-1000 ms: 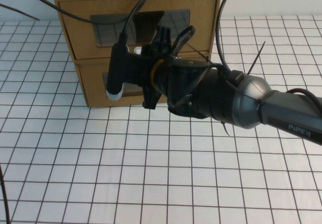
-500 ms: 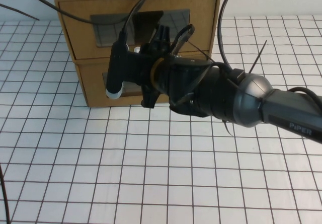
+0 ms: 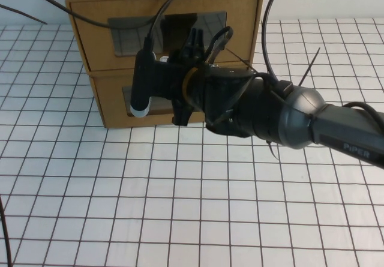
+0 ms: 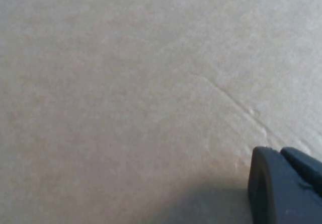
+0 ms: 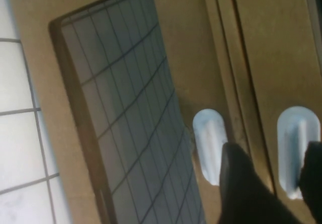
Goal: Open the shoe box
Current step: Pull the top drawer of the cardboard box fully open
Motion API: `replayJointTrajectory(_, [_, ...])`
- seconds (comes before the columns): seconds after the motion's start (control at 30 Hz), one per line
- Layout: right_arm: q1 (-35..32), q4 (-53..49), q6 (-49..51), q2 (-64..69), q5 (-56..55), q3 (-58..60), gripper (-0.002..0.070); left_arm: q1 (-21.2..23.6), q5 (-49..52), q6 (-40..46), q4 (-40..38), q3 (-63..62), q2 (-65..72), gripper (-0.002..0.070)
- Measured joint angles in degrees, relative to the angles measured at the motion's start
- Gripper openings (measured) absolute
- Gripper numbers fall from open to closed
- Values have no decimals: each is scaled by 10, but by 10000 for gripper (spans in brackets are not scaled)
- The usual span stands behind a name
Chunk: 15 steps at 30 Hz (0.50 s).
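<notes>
**High view.** The right claw (image 3: 195, 44) is at the front face of two stacked cardboard boxes, which stand on the gridded worktop (image 3: 180, 207). The upper shoe box (image 3: 90, 21) is directly ahead of the claw tips. The lower shoe box (image 3: 111, 108) is below and ahead of them. Both fronts sit flush with their shells, and no drawer is drawn out. The arm's own bulk hides the claw's opening from here. The left claw does not appear in this view.

**Left wrist view.** Only a dark corner of the left claw (image 4: 284, 189) shows, close against plain cardboard (image 4: 126, 93). Its state cannot be told, nor which face of the boxes this is.

**Right wrist view.** The right claw (image 5: 279, 183) stands wide and holds nothing. One finger (image 5: 244, 189) lies over the seam between the two fronts. A pale oval pull (image 5: 297, 151) sits just ahead in the gap between the fingers, not pinched. A second pale pull (image 5: 209, 143) lies outside the claw, just beyond that finger. The clear window (image 5: 126, 113) is further out on the same side.

**Finding.** The approach looks complete and the claw is lined up on one pull. Gripping the pull and drawing the box open are not yet done.
</notes>
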Motion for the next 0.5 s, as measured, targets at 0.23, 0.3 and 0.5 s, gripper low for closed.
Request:
replayJointTrajectory(0.23, [0, -3, 0, 21, 6, -31, 234, 0, 0, 0, 6, 0, 0, -2])
replayJointTrajectory(0.3, [0, -4, 0, 23, 7, -35, 220, 0, -1, 0, 10, 0, 0, -2])
replayJointTrajectory(0.5, [0, -29, 0, 24, 11, -34, 116, 0, -1, 0, 15, 0, 0, -2])
